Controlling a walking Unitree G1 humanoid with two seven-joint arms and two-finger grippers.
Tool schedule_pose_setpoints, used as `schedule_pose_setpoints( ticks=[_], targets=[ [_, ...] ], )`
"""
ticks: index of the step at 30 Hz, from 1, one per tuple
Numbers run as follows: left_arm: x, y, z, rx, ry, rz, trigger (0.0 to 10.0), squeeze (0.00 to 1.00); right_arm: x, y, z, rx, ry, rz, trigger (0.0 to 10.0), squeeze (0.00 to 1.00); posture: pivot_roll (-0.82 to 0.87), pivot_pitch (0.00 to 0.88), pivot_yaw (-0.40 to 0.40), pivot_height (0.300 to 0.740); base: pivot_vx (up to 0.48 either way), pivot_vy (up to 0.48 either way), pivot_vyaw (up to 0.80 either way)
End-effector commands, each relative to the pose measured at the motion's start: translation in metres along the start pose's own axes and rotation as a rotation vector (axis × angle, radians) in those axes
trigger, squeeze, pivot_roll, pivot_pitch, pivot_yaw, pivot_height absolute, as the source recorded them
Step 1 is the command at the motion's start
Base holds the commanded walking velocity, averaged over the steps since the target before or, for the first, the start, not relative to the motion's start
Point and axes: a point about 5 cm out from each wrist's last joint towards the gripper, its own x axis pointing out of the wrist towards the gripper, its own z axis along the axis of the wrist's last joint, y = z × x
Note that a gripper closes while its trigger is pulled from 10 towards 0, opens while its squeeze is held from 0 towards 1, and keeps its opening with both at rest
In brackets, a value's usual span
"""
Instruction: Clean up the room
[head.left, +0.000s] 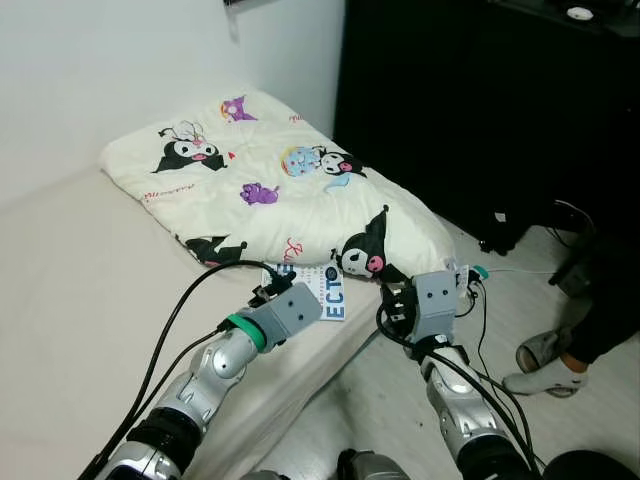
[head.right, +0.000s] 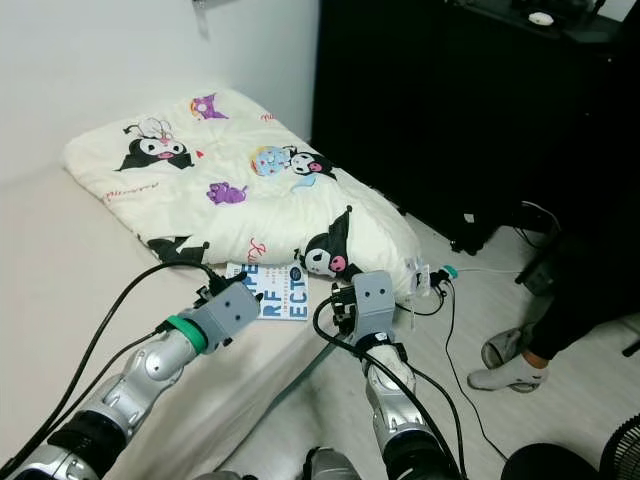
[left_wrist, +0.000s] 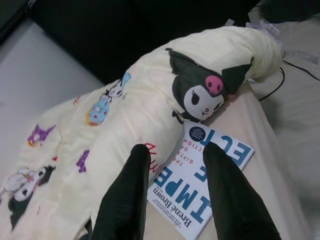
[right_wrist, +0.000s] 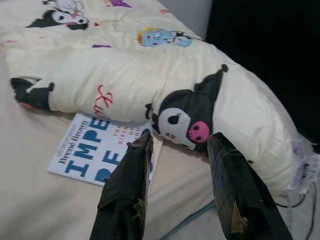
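Left wrist view: left gripper open over flat book (left_wrist: 200, 182), long axis along the quilt's edge

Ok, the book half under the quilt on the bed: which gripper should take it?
Left. The left gripper hangs open directly over the book, while the right gripper points at the quilt edge beside it.

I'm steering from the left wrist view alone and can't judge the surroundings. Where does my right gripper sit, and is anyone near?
Observer: The right gripper is open, beside the folded quilt, facing the cartoon print at its near corner.
Operator: Anyone nearby?
Observer: Yes, a person's foot in a slipper stands on the floor on the robot's right.
Operator: And the book under my fingers?
Observer: The book lies flat on the mattress, its far edge tucked under the quilt, with the open left gripper above it.
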Motion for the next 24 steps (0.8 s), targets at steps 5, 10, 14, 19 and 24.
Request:
schedule_pose_setpoints(
  ticks=[5, 10, 14, 19, 24],
  targets=[
    [-0.005, -0.011, -0.007, 0.086, 0.022, -0.019, 10.0, 0.0, -0.001, 0.001, -0.002, 0.01, 0.0, 0.003, 10.0, 0.0, -0.03, 0.018, 0.025, 0.71, 0.0, 0.0, 0.0],
    [-0.003, -0.011, -0.006, 0.089, 0.023, -0.011, 10.0, 0.0, -0.003, 0.0, -0.003, 0.008, 0.007, 0.001, 10.0, 0.0, -0.04, 0.02, 0.025, 0.695, 0.0, 0.0, 0.0],
    [-0.002, -0.011, -0.006, 0.095, 0.02, -0.003, 10.0, 0.0, -0.003, 0.0, -0.003, 0.007, 0.008, 0.0, 10.0, 0.0, -0.04, 0.02, 0.025, 0.69, 0.0, 0.0, 0.0],
    [0.002, -0.01, -0.003, 0.107, 0.005, 0.017, 10.0, 0.0, -0.002, 0.0, -0.003, 0.007, 0.009, -0.003, 10.0, 0.0, -0.04, 0.02, 0.027, 0.675, 0.0, 0.0, 0.0],
    [0.006, -0.011, 0.001, 0.113, -0.006, 0.023, 10.0, 0.0, -0.002, 0.0, -0.003, 0.007, 0.01, -0.004, 10.0, 0.0, -0.04, 0.019, 0.029, 0.66, 0.0, 0.0, 0.0]
  ],
)
